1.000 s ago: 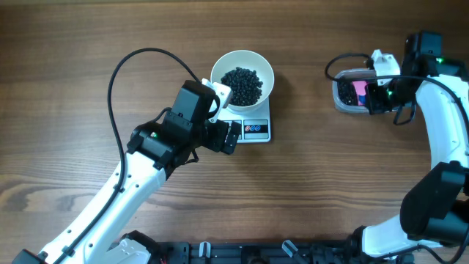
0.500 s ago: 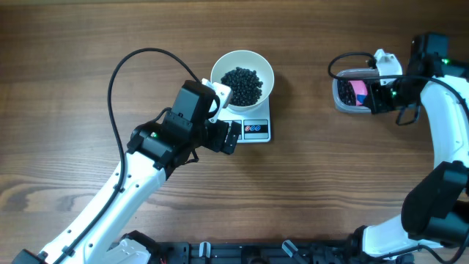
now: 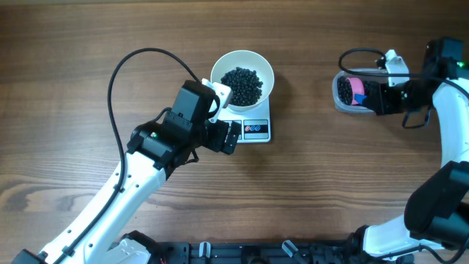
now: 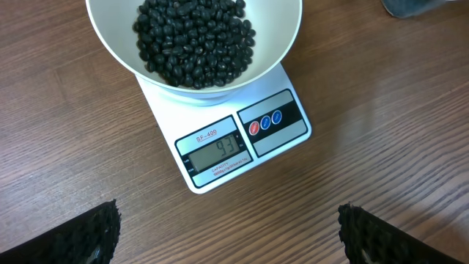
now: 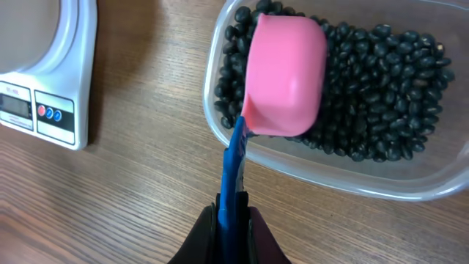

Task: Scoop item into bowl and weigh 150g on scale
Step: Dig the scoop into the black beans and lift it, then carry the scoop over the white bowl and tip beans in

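The white bowl point(image 3: 220, 67) stands on the scale point(image 3: 256, 130) and holds a heap of black beans point(image 3: 242, 83). From the left wrist, the bowl point(image 4: 282, 51) with its beans point(image 4: 194, 40) sits above the scale's display point(image 4: 217, 152), which reads 93. My left gripper point(image 3: 231, 137) hovers open just in front of the scale, with bare wood between its fingers point(image 4: 95, 233). My right gripper point(image 5: 233, 213) is shut on the blue handle of a pink scoop point(image 5: 284, 73). The scoop lies back-up over more beans point(image 5: 381, 103) in a clear tub point(image 5: 410, 187).
The clear tub point(image 3: 339, 100) sits at the right of the table, a short way from the scale point(image 5: 51, 73). A black cable point(image 3: 124, 66) loops above the left arm. Bare wood lies between the scale and the tub.
My right arm has drawn back to the right, uncovering more of the tub and the pink scoop. The left arm, bowl and scale have not moved.
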Robot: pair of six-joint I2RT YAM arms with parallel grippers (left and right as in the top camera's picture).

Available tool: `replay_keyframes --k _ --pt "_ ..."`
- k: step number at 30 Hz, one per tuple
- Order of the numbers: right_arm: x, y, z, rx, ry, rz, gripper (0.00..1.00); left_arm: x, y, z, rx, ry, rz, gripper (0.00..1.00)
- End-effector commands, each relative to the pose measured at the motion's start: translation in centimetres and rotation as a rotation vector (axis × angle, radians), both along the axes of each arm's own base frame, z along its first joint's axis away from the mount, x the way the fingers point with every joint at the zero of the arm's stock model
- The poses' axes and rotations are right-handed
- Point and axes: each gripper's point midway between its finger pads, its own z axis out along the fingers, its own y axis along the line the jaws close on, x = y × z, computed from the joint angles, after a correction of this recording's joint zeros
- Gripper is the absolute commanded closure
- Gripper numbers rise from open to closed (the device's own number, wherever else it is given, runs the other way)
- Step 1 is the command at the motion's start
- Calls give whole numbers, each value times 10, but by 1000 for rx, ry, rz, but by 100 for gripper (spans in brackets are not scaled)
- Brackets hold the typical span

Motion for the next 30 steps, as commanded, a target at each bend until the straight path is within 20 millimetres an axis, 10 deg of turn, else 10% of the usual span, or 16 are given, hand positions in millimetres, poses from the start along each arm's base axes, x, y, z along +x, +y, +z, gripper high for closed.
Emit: replay_keyframes --k 1,30 --pt "1 5 4 107 -4 -38 96 0 1 -3 3 7 10 0" --pt "4 -31 53 575 -76 -378 96 0 1 -3 3 7 10 0"
